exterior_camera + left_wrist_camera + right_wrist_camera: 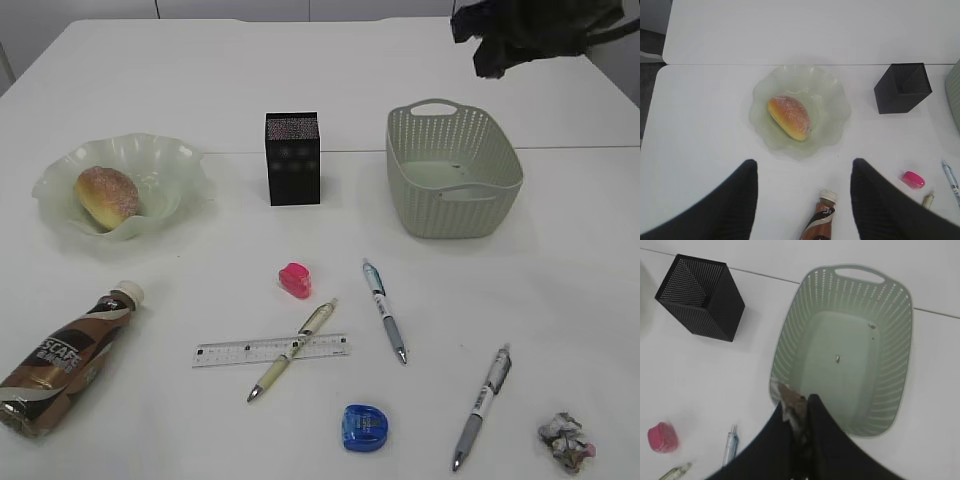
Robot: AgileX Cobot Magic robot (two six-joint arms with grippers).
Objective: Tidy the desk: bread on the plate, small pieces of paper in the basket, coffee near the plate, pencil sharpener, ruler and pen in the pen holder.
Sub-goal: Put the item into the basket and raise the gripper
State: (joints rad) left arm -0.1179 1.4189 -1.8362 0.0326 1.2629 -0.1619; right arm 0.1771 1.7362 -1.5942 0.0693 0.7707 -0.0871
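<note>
The right tool [796, 412], pinched on a crumpled paper ball [792, 407], hangs above the basket [890, 300] rim for dropping, while the left tool [802, 200] gapes wide over the bread [790, 117] on its plate [832, 107]

On the white desk [560, 300] you see a translucent pale green plate [60, 190] with a golden-brown bread [106, 196] showing a yellowish side. The pen holder [292, 158] is black mesh. The basket [452, 170] is pale sage green with a perforated pattern. The coffee [62, 362] is brown with a white cap and a dark label carrying white lettering. You see one pink sharpener [294, 280] and one blue sharpener [364, 427]. The ruler [230, 351] is clear with black markings. The paper ball [566, 441] is grey-white with coloured specks.
</note>
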